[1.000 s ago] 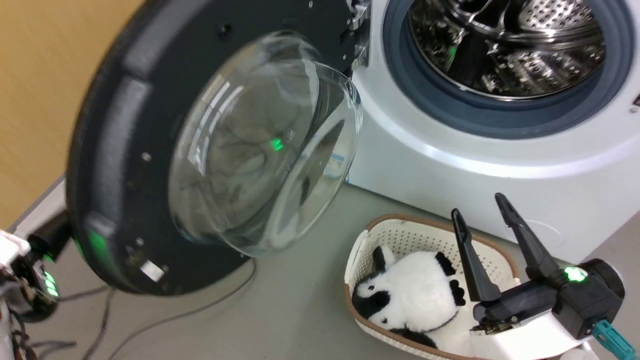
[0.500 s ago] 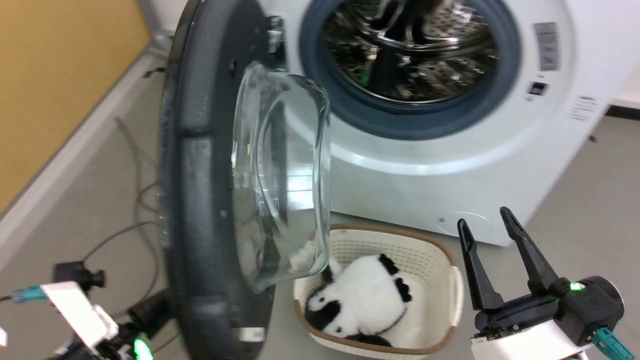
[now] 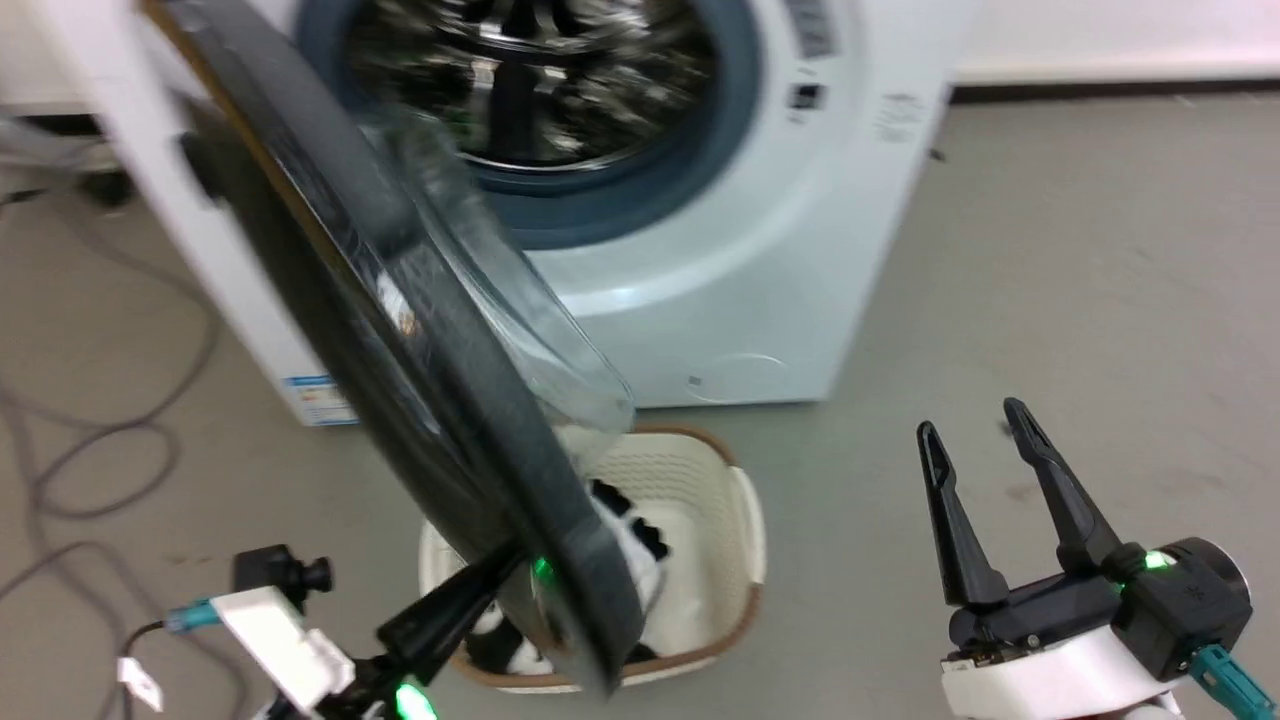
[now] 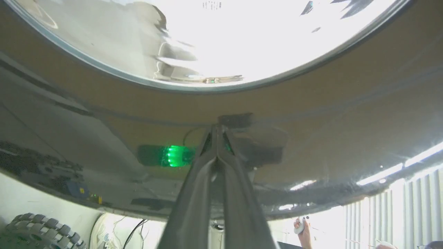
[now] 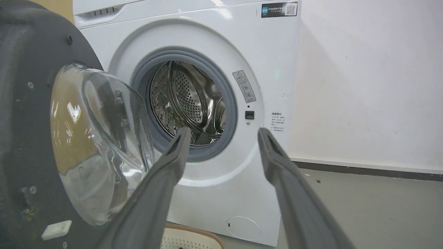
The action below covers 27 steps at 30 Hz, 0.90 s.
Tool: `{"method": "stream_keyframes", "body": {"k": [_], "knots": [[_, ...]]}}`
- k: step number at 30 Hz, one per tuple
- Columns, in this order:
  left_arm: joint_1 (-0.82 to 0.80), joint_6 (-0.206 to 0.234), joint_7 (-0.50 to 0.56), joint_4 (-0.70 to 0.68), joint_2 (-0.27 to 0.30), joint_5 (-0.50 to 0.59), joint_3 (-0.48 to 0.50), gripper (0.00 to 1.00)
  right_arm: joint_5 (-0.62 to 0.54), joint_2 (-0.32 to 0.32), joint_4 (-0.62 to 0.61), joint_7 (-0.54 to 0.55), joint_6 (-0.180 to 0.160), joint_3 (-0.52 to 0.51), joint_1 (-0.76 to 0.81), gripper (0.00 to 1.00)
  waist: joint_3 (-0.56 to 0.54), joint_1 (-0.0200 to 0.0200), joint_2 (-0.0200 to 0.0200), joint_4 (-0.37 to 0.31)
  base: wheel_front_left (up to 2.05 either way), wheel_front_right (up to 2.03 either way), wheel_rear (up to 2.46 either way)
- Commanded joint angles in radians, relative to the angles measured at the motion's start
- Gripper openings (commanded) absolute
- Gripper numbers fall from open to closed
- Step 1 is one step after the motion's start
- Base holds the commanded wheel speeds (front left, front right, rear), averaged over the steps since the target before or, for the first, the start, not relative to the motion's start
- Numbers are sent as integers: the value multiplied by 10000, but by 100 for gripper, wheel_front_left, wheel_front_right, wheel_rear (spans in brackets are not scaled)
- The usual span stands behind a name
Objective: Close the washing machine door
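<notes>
With the left tool [image 4: 217,128] clenched empty against the glossy washing machine door [image 3: 420,330] and the right tool [image 3: 975,430] released, the tips could skid off, leaving it unlatched.

One washing machine [image 3: 700,300], one door [image 3: 445,385], one basket [image 3: 746,530], seemingly one plush toy [image 3: 636,550].

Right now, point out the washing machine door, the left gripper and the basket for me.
washing machine door [image 5: 20,86]: right wrist view, on its matte black inner face.
left gripper [image 4: 217,133]: left wrist view, between its closed fingertips.
basket [image 3: 748,540]: head view, on its right-hand rim.
</notes>
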Motion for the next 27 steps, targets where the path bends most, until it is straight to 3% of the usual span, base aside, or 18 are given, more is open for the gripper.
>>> {"method": "stream_keyframes", "body": {"k": [1,9,16,22,27], "knots": [[-151,-155,-275,120,-36,-142,-227,0,66,44,-41,-42,-7,32,-187,100,540,1,0,-1037,0,0,0],[-1137,-754,-2253,653,-38,-401,-661,0,428,73,-267,-42,-7,-235,-485,100,1245,1,0,-2572,0,0,0],[-2455,-1100,-4217,1381,-38,-140,-762,0,818,76,-217,-42,-7,-255,-551,100,1492,1,0,-3502,0,0,0],[-3611,-1213,-5659,2278,-39,-43,-900,0,901,76,-166,-42,-7,-194,-498,100,1444,1,0,-3908,0,0,0],[-4057,-1244,-6079,2803,-39,-91,-1094,0,906,77,-135,-42,-7,-242,-434,100,1305,1,0,-3925,0,0,0]]}}
